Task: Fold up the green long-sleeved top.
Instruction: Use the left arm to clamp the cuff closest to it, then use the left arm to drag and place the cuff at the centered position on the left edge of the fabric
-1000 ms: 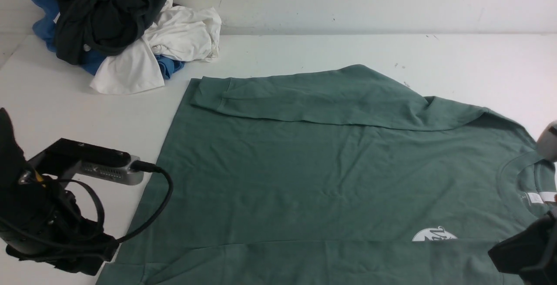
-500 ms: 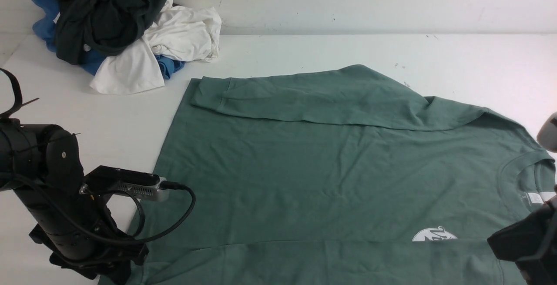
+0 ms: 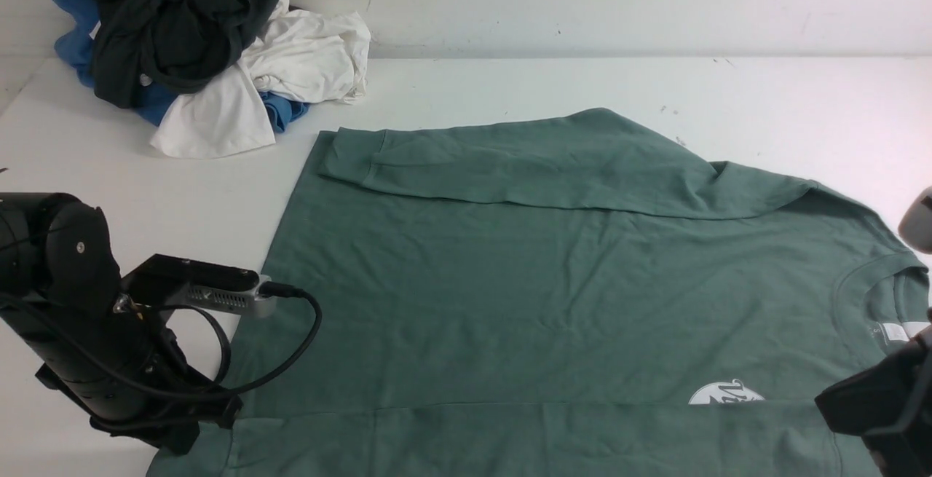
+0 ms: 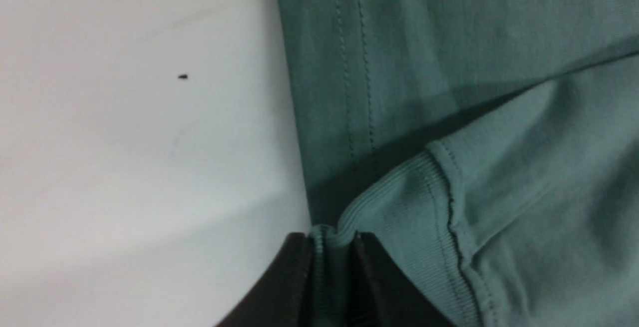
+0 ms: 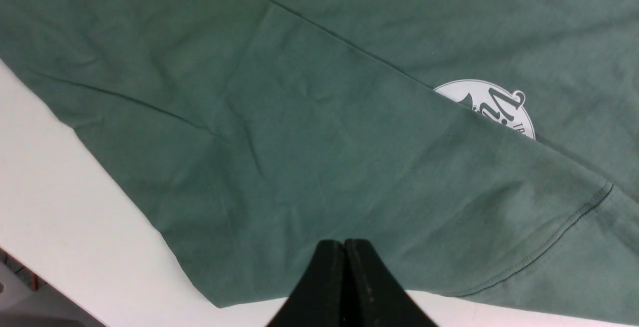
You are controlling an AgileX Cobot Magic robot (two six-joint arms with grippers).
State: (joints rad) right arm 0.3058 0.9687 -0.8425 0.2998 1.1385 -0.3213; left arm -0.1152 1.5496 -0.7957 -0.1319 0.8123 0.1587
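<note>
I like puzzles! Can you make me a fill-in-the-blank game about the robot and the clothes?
The long-sleeved top that is spread out is colored ____. The logo on it is colored ____. The robot's ____ hand is pinching the top's cloth. The robot's right hand is ____, not open.

Missing words: green; white; left; shut.
</note>
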